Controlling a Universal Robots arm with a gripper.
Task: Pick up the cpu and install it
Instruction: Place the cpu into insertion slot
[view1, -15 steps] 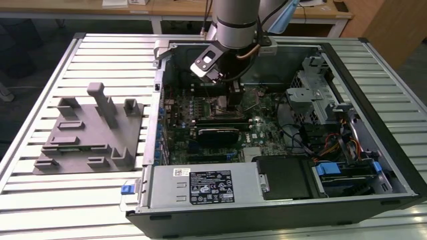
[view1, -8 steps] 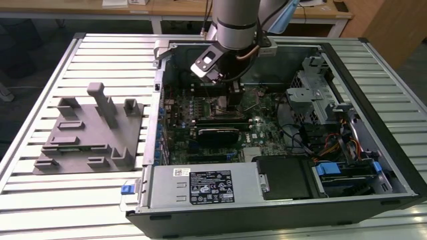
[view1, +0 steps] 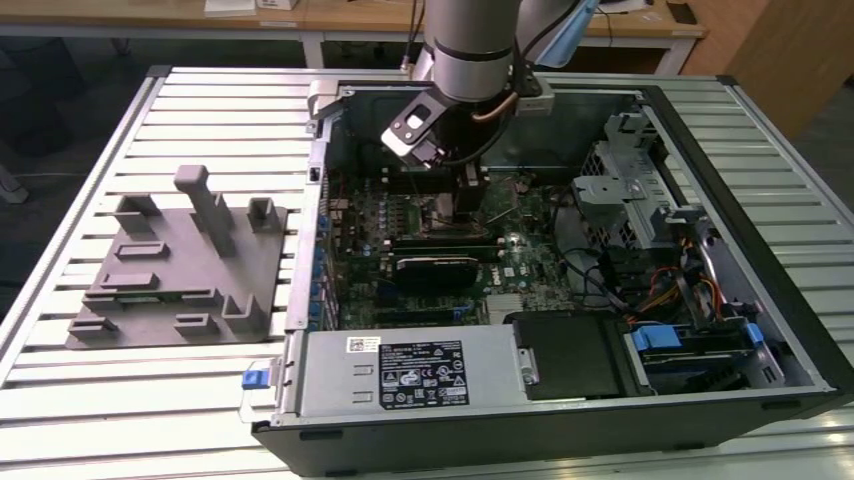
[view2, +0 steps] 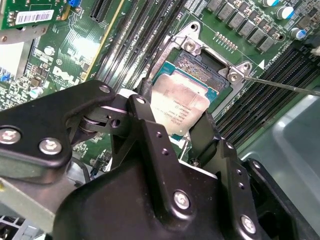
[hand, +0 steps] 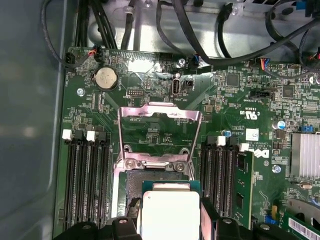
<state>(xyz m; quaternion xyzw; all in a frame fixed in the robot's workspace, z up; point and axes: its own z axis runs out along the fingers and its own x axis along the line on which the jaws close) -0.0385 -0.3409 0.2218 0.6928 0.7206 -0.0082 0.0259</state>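
While hanging to the exterior view's right of the grey tray (view1: 174, 265), inside the case (view1: 534, 440), with jaws clamped on the cpu (view2: 180, 102) over the open socket (view2: 200, 65): best to keep the gripper (view2: 172, 120) level, match corners, lower straight, never slide.

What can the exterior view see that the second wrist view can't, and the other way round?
Exterior view: the grey tray with posts, beside the whole computer case. Second wrist view: the cpu up close, held in the gripper above the open socket. Both: the green motherboard.
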